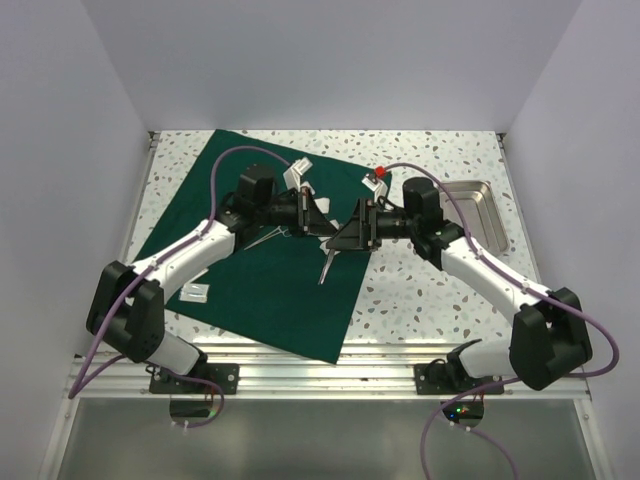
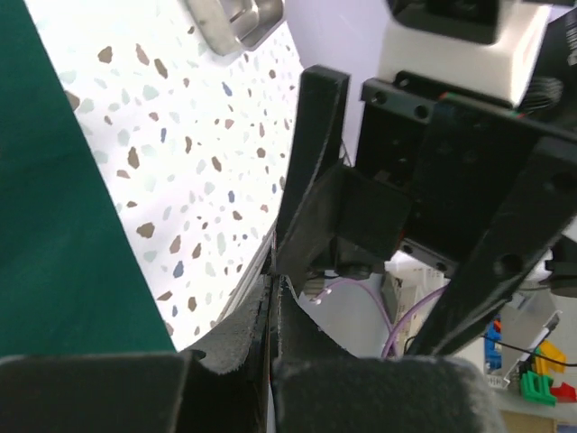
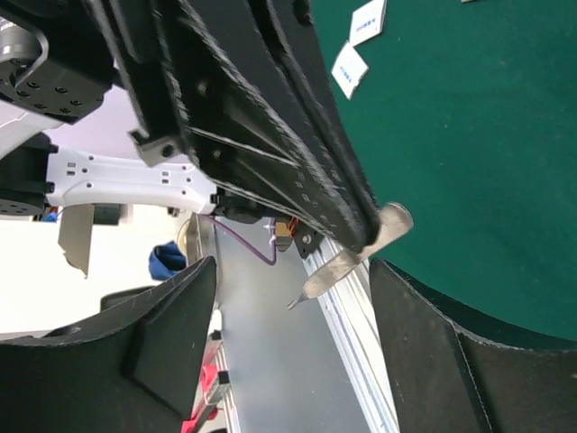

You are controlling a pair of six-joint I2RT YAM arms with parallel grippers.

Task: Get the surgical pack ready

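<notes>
The dark green cloth lies flat on the left half of the table. My left gripper is shut on a thin metal instrument, held above the cloth's right part with its tip hanging down. In the left wrist view the pads are pressed together on the instrument's thin edge. My right gripper is open, facing the left one. In the right wrist view its fingers stand on either side of the instrument without touching it. The steel tray sits at the right, and also shows in the left wrist view.
Small printed white packets lie on the cloth at the near left and white gauze pads at the back; two of the packets show in the right wrist view. Another instrument lies under the left arm. A red-topped camera is mounted on the right gripper.
</notes>
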